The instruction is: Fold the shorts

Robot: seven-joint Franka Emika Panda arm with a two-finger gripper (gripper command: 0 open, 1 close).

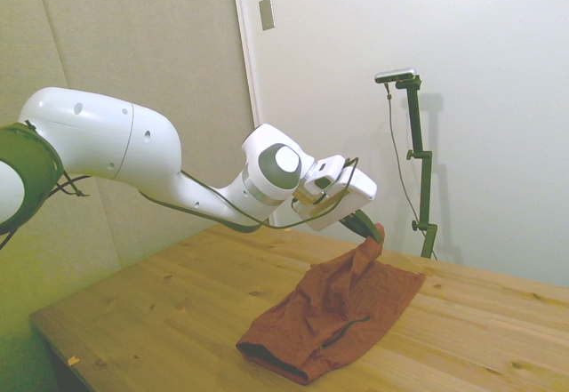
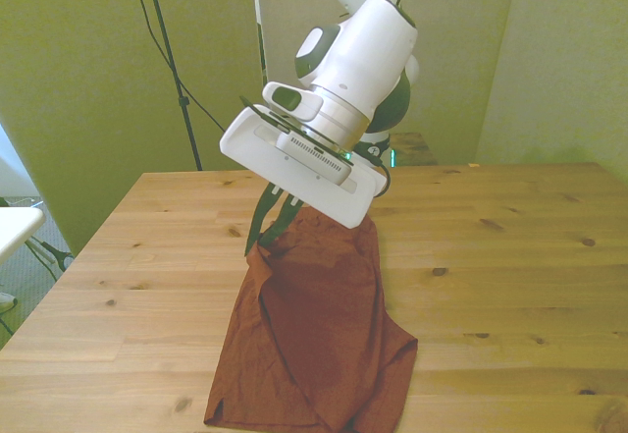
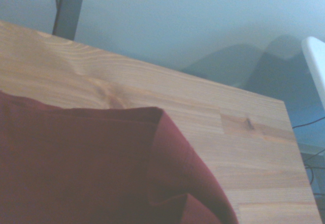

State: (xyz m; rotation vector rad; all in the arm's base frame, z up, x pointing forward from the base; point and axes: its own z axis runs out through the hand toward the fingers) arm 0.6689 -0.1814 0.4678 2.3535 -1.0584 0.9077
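The rust-orange shorts [image 1: 333, 312] lie on the wooden table [image 1: 169, 312], their near part flat and one edge lifted into a peak. My gripper [image 1: 371, 229] is shut on that lifted edge, holding it above the table. In the front view the gripper [image 2: 267, 239] hangs over the shorts' [image 2: 314, 340] far corner on the front view's left, and the cloth drapes down from the dark fingers [image 2: 257, 227]. A thin dark trim [image 1: 348, 328] shows on the fabric. The wrist view shows a folded edge of the shorts [image 3: 76, 168] over the table [image 3: 203, 107].
The table's [image 2: 510, 256] bare wood stretches wide on the front view's right and beyond the shorts. A dark tripod leg and cable [image 2: 177, 80] stand behind the table's far corner. A white object's edge [image 2: 15, 222] sits off the table at the front view's left.
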